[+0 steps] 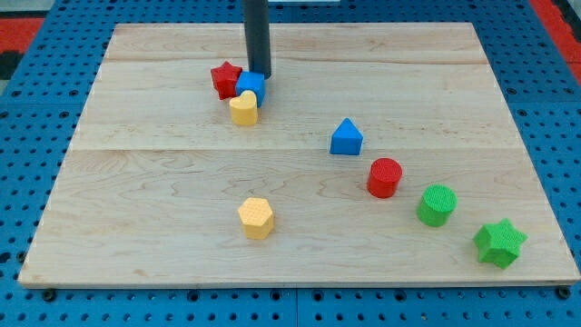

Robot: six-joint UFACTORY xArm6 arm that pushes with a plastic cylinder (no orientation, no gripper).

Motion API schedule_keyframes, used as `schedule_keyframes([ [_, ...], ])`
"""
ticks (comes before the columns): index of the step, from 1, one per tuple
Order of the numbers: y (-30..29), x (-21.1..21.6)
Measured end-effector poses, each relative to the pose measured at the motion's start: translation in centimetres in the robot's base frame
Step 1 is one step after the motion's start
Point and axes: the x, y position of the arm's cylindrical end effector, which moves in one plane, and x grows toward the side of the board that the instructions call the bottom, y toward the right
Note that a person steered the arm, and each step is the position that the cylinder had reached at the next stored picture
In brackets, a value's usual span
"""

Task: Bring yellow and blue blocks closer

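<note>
My tip (260,74) comes down from the view's top and touches the top right of a blue cube (251,86). A yellow heart-shaped block (243,109) sits against the cube's lower side, and a red star (225,79) touches the cube's left side. A blue triangular block (346,138) lies to the right of the board's middle. A yellow hexagonal block (256,217) lies lower, left of the middle, apart from the others.
A red cylinder (385,177), a green cylinder (437,204) and a green star (500,242) run in a line toward the lower right corner. The wooden board (136,182) lies on a blue pegboard (36,127).
</note>
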Motion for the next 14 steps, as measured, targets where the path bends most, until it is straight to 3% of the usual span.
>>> schedule_keyframes([
  [2,0.0,12.6],
  [3,0.3,12.5],
  [4,-3.0,11.1],
  [5,-5.7,13.6],
  [6,-3.8,16.0],
  [7,-4.2,12.4],
  [8,-12.5,10.5],
  [9,-12.2,15.4],
  [10,-5.2,19.9],
  [11,-4.0,20.7],
  [12,-7.4,18.8],
  [13,-9.6,13.3],
  [14,-4.5,12.3],
])
